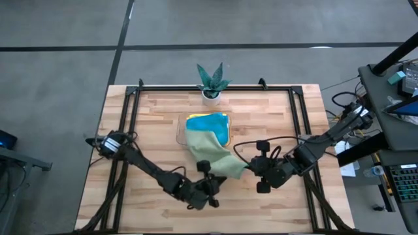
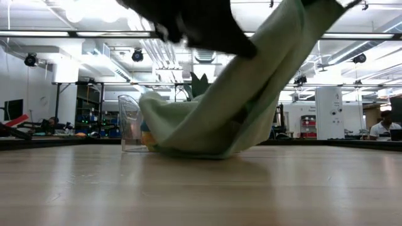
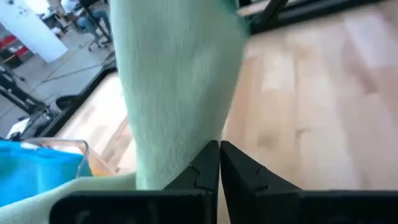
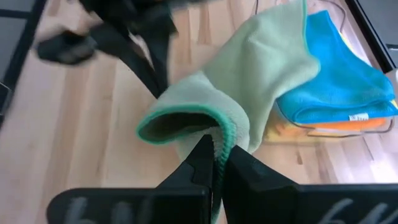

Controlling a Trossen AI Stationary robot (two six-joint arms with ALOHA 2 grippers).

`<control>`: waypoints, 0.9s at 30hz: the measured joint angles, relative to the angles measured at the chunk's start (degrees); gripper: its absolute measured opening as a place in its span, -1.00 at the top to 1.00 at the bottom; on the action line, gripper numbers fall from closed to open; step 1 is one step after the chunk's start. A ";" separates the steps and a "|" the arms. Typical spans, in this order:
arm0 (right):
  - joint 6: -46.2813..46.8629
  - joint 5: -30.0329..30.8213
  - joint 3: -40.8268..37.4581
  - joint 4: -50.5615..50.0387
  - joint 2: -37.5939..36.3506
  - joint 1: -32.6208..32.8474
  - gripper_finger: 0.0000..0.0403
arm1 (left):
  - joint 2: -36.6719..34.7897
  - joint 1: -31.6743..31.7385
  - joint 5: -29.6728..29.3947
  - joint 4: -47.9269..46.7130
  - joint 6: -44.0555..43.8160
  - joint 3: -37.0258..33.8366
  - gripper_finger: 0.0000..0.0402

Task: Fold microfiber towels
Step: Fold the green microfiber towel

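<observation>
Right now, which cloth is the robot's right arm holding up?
Look at the clear tray in the middle of the wooden table. Draping from it toward the arms is the pale green towel, pinched by the right one. The blue towel lies flat in the tray.

Looks like a large open-plan robotics lab: exposed ceiling ducts [image 2: 157, 50] and strip lights, equipment racks [image 2: 88, 107], seated people [image 2: 384, 125] at distant desks, grey concrete floor [image 1: 59, 78].

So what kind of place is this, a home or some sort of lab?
Most likely a robotics lab or workshop, not a home: a wooden table framed by black rails, an open hall with ceiling track lights, and people seated at workstations behind.
</observation>
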 joint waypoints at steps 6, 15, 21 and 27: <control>0.01 0.20 -5.22 2.00 -0.08 0.39 0.96 | -1.86 -2.79 -0.21 2.24 1.07 0.21 1.00; -3.90 0.13 -15.89 21.35 0.09 0.37 0.96 | -0.31 -2.24 -0.02 7.71 0.85 -0.63 1.00; -6.13 0.14 -18.84 26.02 0.09 0.35 0.96 | -0.08 -1.82 -0.03 8.01 0.85 -0.67 1.00; -6.76 0.12 -20.35 29.52 0.09 0.35 0.96 | -0.05 -1.36 -0.01 8.14 0.83 -0.70 1.00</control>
